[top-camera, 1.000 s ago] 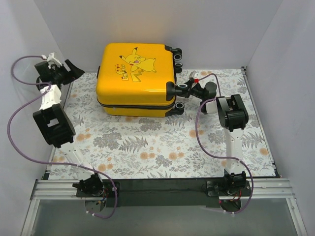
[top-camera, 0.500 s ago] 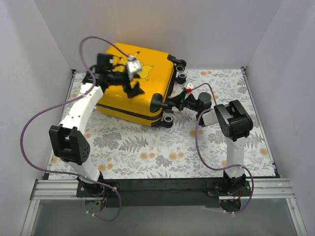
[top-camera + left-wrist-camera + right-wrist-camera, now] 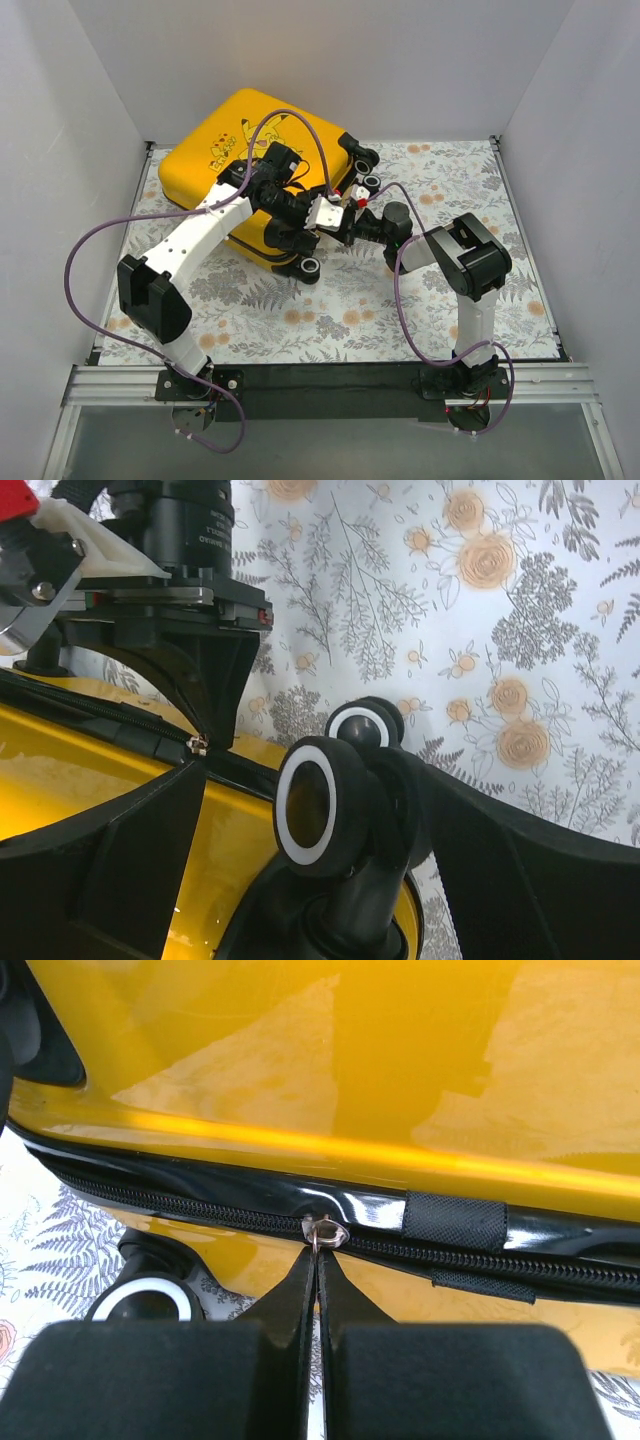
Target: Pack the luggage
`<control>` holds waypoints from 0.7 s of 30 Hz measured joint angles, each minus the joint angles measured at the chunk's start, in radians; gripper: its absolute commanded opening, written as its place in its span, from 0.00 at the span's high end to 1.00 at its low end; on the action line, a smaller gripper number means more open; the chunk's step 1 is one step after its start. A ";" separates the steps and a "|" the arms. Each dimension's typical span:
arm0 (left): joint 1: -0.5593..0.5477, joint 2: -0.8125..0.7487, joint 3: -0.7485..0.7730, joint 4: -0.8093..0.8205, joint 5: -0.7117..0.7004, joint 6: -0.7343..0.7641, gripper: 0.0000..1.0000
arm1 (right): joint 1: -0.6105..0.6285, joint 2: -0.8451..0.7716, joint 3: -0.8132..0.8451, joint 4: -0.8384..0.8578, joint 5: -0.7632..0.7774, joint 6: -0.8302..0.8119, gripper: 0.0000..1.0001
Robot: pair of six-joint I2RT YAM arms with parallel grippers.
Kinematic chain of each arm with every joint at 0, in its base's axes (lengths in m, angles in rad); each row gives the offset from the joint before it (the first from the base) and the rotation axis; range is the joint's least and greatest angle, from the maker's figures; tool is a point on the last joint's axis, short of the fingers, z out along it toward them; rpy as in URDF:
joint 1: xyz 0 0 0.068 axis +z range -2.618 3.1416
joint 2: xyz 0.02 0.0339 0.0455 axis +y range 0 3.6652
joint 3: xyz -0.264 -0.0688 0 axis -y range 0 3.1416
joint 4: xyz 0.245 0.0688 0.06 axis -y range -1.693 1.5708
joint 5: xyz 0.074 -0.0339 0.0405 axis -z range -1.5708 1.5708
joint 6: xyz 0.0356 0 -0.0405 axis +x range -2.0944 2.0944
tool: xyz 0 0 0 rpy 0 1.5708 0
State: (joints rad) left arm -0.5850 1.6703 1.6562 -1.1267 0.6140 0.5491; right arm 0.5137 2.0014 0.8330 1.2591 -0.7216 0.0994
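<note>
The luggage (image 3: 215, 160) is a glossy yellow hard-shell case lying closed and turned at an angle on the floral mat, cartoon lid up. My left gripper (image 3: 298, 243) is open at its near right corner. In the left wrist view its fingers (image 3: 130, 870) straddle a black caster wheel with a white ring (image 3: 320, 805). My right gripper (image 3: 317, 1255) is shut, its tips pinching the metal zipper pull (image 3: 325, 1230) on the black zipper line. The same pull (image 3: 200, 745) shows under the right gripper in the left wrist view.
A floral mat (image 3: 350, 310) covers the table between grey walls. Two more black wheels (image 3: 365, 170) stick out at the case's far right corner. The purple cables (image 3: 90, 260) of both arms loop over the mat.
My left arm has swung from the far left wall over the case to its near right wheel. The case has turned and slid left. My right gripper has followed it, still shut.
</note>
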 measured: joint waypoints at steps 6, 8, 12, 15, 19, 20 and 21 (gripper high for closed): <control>-0.006 0.006 0.022 -0.108 -0.068 0.037 0.13 | 0.004 0.000 0.000 0.000 0.001 -0.006 0.99; -0.009 0.001 0.018 -0.124 -0.087 0.037 0.13 | 0.004 0.000 0.000 0.000 0.001 -0.006 0.99; -0.017 -0.034 -0.001 -0.126 -0.116 0.028 0.13 | 0.004 0.000 0.000 0.000 0.001 -0.012 0.99; -0.033 -0.079 -0.046 -0.100 -0.134 0.019 0.13 | 0.004 0.000 0.000 0.000 0.001 -0.013 0.99; -0.066 -0.149 -0.173 -0.016 -0.163 0.023 0.14 | 0.003 0.000 0.000 0.000 0.001 -0.014 0.99; -0.074 -0.165 -0.213 0.020 -0.175 0.031 0.14 | 0.003 0.000 0.000 -0.001 0.001 -0.015 0.99; -0.080 -0.171 -0.241 0.042 -0.190 0.036 0.14 | 0.003 0.000 0.000 -0.001 0.001 -0.017 0.99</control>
State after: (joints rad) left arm -0.6651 1.4994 1.4151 -1.0843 0.4244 0.5850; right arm 0.5171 2.0014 0.8330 1.2583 -0.7208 0.0826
